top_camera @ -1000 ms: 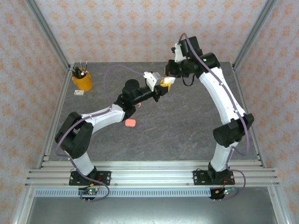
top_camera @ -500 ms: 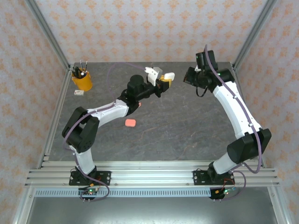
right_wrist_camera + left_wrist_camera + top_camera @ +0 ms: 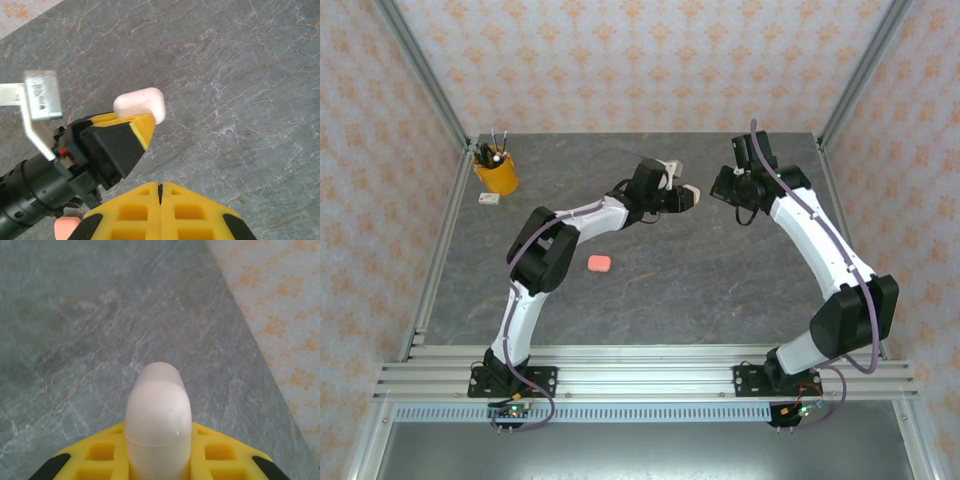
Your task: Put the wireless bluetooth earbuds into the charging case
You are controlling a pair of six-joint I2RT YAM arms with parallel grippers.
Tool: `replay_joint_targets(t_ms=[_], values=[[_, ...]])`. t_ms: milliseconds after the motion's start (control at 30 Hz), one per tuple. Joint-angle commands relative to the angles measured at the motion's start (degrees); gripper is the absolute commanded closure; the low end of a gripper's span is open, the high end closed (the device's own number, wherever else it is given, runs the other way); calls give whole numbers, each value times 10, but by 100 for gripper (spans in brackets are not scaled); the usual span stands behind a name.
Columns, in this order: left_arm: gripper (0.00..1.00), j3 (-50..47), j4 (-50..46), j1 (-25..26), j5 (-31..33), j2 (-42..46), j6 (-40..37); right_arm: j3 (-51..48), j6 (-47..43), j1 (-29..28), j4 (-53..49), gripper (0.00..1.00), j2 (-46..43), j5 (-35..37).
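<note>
So here's my left claw (image 3: pixel 683 197), clamped on the white charging case (image 3: pixel 157 410). The yellow fingers (image 3: pixel 97 455) press on both sides and the rounded end pokes out past the tips. There's a thin seam running across the case near the fingers. I'm holding it up off the grey tabletop (image 3: pixel 720 290), toward the far middle.

My right claw (image 3: pixel 160 190) is pinched fully together with nothing in it, the two yellow fingers meeting at a line. It hangs just beside the left one, close but not touching, and from its wrist view the white case sits right above its tips.

The little pink case (image 3: pixel 600 263) lies flat on the tabletop, well apart from both claws, nearer my left arm. Far left corner has an orange cup (image 3: pixel 496 178) of pens with a small white thing (image 3: pixel 490 199) just beside it.
</note>
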State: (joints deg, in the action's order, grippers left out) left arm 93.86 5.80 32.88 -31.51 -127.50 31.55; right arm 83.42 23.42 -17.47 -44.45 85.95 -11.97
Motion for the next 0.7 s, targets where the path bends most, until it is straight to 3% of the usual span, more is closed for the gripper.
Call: replay_joint_targets(t_ms=[0, 300, 533, 667], values=[[100, 49, -90, 10, -20, -20, 60, -8, 7, -1, 12, 100, -16, 5], [99, 144, -233, 8, -10, -87, 83, -27, 9, -2, 9, 100, -34, 6], [86, 188, -322, 3, 15, -116, 82, -36, 10, -1, 3, 100, -50, 4], [77, 189, -341, -2, 25, -121, 79, -40, 10, -2, -2, 95, -58, 3]])
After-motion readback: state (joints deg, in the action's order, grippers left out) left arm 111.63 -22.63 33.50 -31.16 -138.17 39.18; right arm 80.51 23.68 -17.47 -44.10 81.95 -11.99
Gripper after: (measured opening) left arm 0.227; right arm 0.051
